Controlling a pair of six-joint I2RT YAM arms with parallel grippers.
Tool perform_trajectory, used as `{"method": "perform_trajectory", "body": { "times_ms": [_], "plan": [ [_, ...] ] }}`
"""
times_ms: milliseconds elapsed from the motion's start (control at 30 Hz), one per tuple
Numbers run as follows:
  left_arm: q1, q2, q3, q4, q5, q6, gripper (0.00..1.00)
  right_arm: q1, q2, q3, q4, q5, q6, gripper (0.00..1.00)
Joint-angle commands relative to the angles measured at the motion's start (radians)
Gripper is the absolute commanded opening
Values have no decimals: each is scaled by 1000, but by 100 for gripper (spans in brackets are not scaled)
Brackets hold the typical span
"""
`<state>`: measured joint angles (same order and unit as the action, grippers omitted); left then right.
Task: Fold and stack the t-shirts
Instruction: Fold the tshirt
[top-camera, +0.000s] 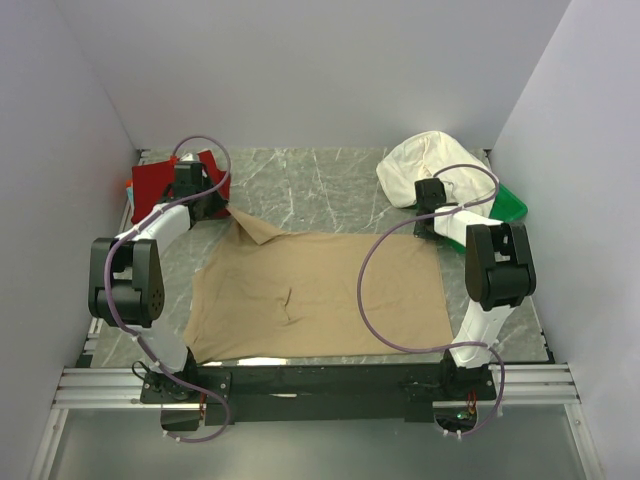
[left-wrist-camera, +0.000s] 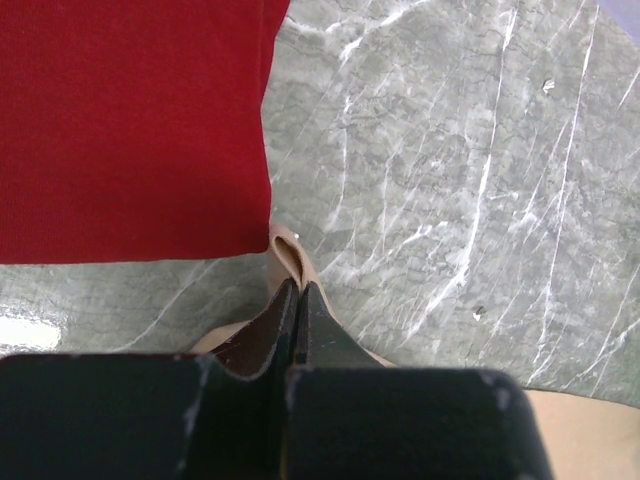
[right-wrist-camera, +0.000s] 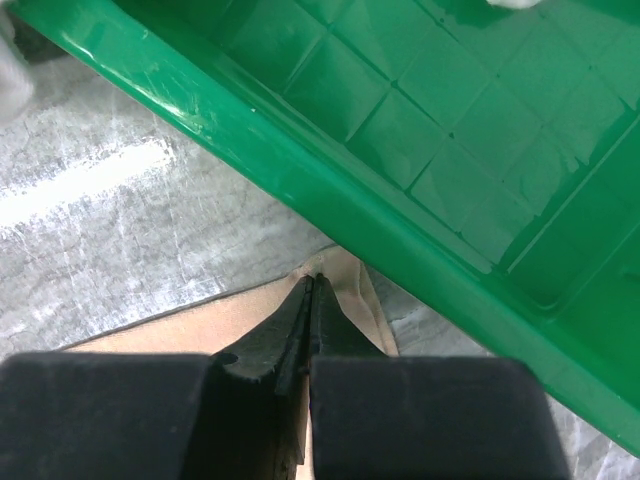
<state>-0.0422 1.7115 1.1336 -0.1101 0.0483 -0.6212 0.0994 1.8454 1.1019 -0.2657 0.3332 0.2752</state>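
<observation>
Left fingers (left-wrist-camera: 292, 318) and right fingers (right-wrist-camera: 308, 312) clamp far corners of the tan t-shirt (top-camera: 320, 290) (one each); best lift both evenly toward the near hem.

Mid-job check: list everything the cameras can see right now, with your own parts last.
tan t-shirt: one, tan-beige, spread flat in the middle of the table, far left corner lifted
red t-shirt: one, deep red, far left corner of the table
cream-white t-shirt: one, cream-white, bunched at the far right, partly over the tray
green tray: one, green plastic, far right edge
marble table: one, grey with white veins, under everything
purple cables: one per arm, looping over the table
left claw: black, shut on the tan t-shirt's far left corner, beside the red t-shirt
right claw: black, shut on the tan t-shirt's far right corner, next to the tray wall
</observation>
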Motion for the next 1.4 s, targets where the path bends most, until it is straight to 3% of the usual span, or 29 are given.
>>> {"method": "perform_trajectory", "body": {
  "times_ms": [0,267,633,1367],
  "plan": [
    [7,-39,8,27,18,8,0,-3,-15,9,-29,15,4,0],
    [7,-76,5,24,36,-2,0,28,-136,-34,-20,20,25,0],
    [8,-75,51,0,51,-18,0,52,-129,-1,-81,75,55,0],
    [8,240,537,-190,18,31,0,52,35,309,-185,81,67,0]
  ]
}}
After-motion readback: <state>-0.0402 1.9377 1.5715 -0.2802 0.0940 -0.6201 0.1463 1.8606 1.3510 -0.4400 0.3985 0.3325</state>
